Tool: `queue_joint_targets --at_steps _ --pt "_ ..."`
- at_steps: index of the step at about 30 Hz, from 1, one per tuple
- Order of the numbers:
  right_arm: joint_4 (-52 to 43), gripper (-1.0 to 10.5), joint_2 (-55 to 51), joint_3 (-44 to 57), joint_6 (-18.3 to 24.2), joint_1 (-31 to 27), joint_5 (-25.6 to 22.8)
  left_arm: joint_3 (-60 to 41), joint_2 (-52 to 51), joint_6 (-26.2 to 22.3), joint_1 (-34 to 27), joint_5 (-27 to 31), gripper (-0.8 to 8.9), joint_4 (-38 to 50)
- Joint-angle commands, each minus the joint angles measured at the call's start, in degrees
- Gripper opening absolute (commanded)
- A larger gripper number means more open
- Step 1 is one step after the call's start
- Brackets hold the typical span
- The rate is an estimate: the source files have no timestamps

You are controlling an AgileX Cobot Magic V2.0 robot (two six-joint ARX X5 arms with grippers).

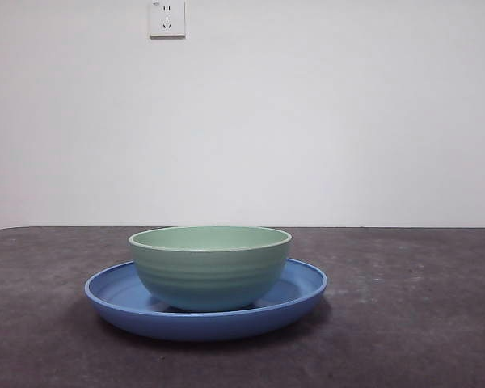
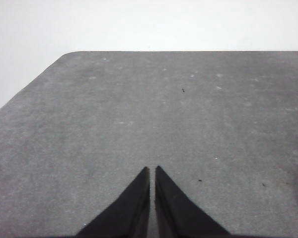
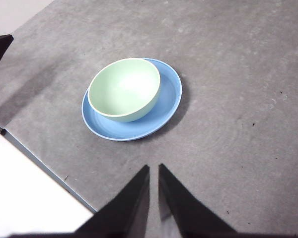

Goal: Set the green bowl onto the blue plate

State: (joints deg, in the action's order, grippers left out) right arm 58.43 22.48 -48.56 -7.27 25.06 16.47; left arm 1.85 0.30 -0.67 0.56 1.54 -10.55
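Black jaws on your right gripper [image 3: 154, 171] stand almost together with only a thin slit between them and nothing held; it hangs above bare bench [image 3: 238, 99], clear of the crockery. Your left gripper [image 2: 152, 171] looks the same, jaws nearly touching and empty, over a plain stretch of bench near a far corner, with neither dish in its view.

Moving out from the right gripper, you reach the blue plate [image 3: 171, 96], lying flat on the bench and nearer one side edge than the middle. The green bowl [image 3: 124, 89] sits inside it, upright, mouth open to the ceiling. It is not centred: in the right wrist view it crowds one side of the plate, leaving a wide blue crescent on the other.

From the front view the green bowl [image 1: 210, 267] rests with its foot down within the blue plate [image 1: 307, 287], rim level, no tilt.

You can judge the placement done; nothing looks left except keeping both arms clear.

Being round, the bowl has no long axis across the bench and points no particular way; its only axis runs straight up.
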Motion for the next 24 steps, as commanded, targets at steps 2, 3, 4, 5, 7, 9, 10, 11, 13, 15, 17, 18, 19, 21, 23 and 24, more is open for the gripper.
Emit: queue_joint_targets --at_steps 2,3,4,5,7,9,10,11,13,15,17,18,19,21,23,24 --pt "-0.79 0.3 -0.57 -0.33 0.24 -0.13 0.00 -1.16 -0.11 0.26 0.11 -0.02 0.19 -0.26" --pt "-1.01 0.3 -1.09 -0.33 0.24 -0.85 0.02 -1.18 -0.11 0.26 0.11 -0.02 0.19 -0.26" --pt "-1.29 0.3 -1.73 -0.24 0.24 -1.70 0.11 -1.16 -0.11 0.26 0.11 -0.02 0.19 -0.26" --pt "-1.57 0.3 -2.60 -0.11 1.25 -2.97 -0.11 -1.18 -0.11 0.26 0.11 -0.02 0.19 -0.26" --pt "-4.94 0.3 -4.59 0.92 5.95 -6.16 -2.05 -1.18 -0.11 0.26 0.11 -0.02 0.19 -0.26" --pt "-11.23 0.3 -7.45 3.45 6.36 -10.01 -3.78 -1.18 -0.11 0.26 0.11 -0.02 0.19 -0.26" --pt "-14.40 0.3 -8.79 5.11 6.58 -11.63 -4.15 -1.16 -0.11 0.26 0.11 -0.02 0.19 -0.26" --pt "-18.32 0.3 -10.38 7.54 6.71 -13.44 -4.72 -1.18 -0.11 0.26 0.11 -0.02 0.19 -0.26" --pt "-25.20 0.3 -13.27 12.90 6.69 -16.63 -6.80 -1.16 -0.11 0.26 0.11 -0.02 0.19 -0.26" --pt "-30.27 0.3 -15.80 18.53 6.49 -19.50 -10.36 -1.16 -0.11 0.26 0.11 -0.02 0.19 -0.26" --pt "-35.12 0.3 -17.88 24.37 6.43 -22.27 -13.79 -1.16 -0.11 0.26 0.11 -0.02 0.19 -0.26" --pt "-37.68 0.3 -18.53 27.04 6.45 -23.45 -14.75 -1.16 -0.11 0.26 0.11 -0.02 0.19 -0.26" --pt "-39.89 0.3 -18.97 29.20 6.45 -24.39 -15.34 -1.16 -0.11 0.26 0.11 -0.02 0.19 -0.26" --pt "-44.13 0.3 -19.54 33.33 6.47 -26.03 -15.47 -1.16 -0.11 0.26 0.11 -0.02 0.19 -0.26" --pt "-48.41 0.3 -19.71 37.24 6.47 -27.32 -15.43 -1.16 -0.11 0.26 0.11 -0.02 0.19 -0.26" --pt "-50.01 0.3 -19.71 38.64 6.45 -27.71 -15.43 -1.16 -0.11 0.26 0.11 -0.02 0.19 -0.26"
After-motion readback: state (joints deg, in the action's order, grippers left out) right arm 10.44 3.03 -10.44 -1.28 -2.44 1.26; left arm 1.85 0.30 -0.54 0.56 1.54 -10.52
